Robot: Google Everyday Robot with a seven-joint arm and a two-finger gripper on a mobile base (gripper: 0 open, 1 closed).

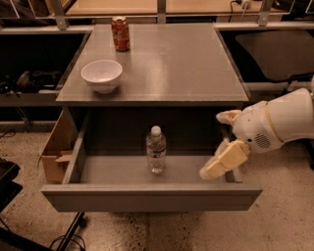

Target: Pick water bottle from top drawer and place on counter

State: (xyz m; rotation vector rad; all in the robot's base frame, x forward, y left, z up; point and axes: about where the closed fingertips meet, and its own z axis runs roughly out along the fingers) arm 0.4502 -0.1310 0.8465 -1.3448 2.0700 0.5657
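The water bottle (156, 150), clear with a white cap, stands upright in the middle of the open top drawer (147, 195). The grey counter (171, 59) lies above it. My gripper (211, 144) reaches in from the right, over the drawer's right end, to the right of the bottle and apart from it. Its two cream fingers (223, 161) are spread apart and hold nothing.
A white bowl (101, 75) and a red soda can (120, 34) stand on the left side of the counter. A cardboard box (53, 152) sits on the floor left of the drawer. A pale wooden table (147, 6) runs behind the cabinet.
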